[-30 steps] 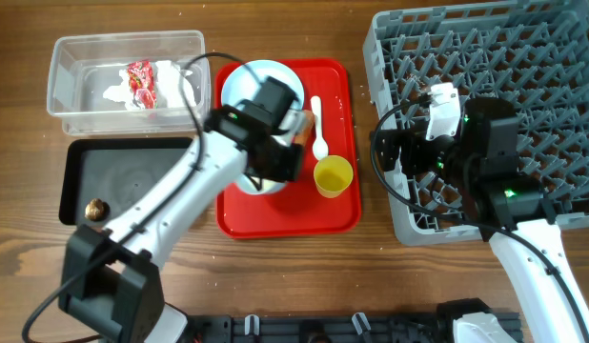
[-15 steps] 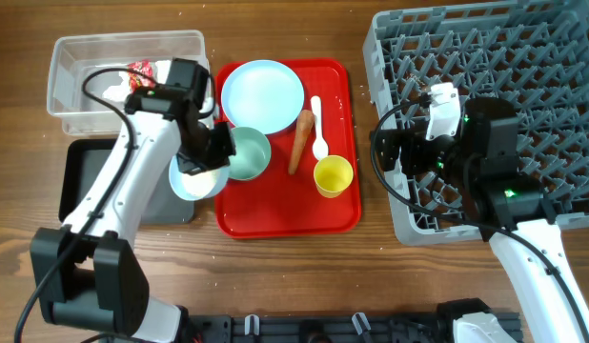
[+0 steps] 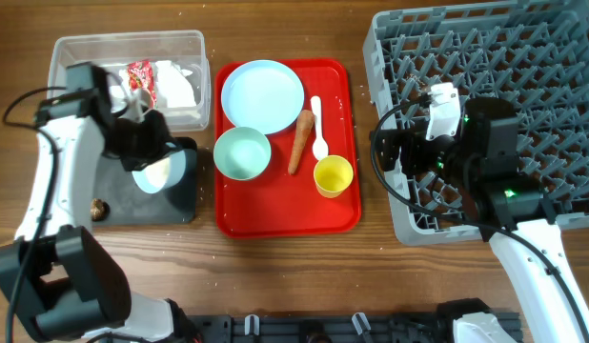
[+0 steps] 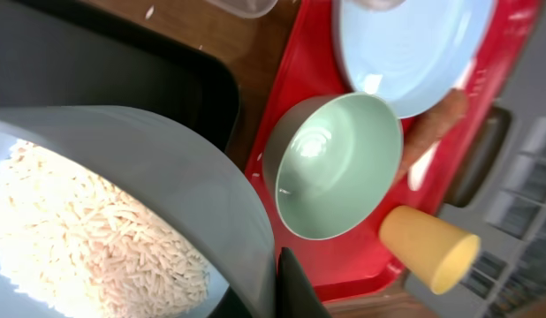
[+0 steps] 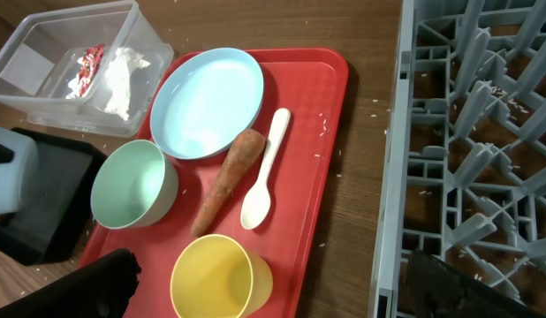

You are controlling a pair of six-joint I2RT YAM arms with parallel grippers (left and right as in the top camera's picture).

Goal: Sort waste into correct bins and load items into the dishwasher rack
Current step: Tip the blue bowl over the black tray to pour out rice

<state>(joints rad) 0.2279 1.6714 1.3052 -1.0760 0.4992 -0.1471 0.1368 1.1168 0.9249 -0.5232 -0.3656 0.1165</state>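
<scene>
On my overhead feed the left gripper (image 3: 172,157) is closed on the rim of the light blue bowl (image 3: 153,174), holding it over the black tray (image 3: 123,205). I can't tell whether the bowl touches the tray. The left wrist camera shows one dark finger (image 4: 295,287) pressed against the bowl's edge and a heap of white rice (image 4: 87,238) lying inside. A brown lump (image 3: 97,207) sits on the black tray near its left side, apart from the bowl. Behind the tray, the clear tub (image 3: 75,57) holds a crumpled white napkin (image 3: 175,84) and a red wrapper (image 3: 139,78) side by side. On the red tray (image 3: 275,205) I see the blue plate (image 3: 262,97) at the back and the green bowl (image 3: 242,153) just in front of it. The carrot (image 3: 298,141) lies beside the white spoon (image 3: 318,129), and the yellow cup (image 3: 334,176) stands upright near the spoon's bowl end. A few loose grains are scattered over the red tray and the wood. The right gripper (image 3: 383,157) hangs over the left edge of the grey rack (image 3: 523,57). Its fingers are spread wide in the right wrist view, with nothing between them.
</scene>
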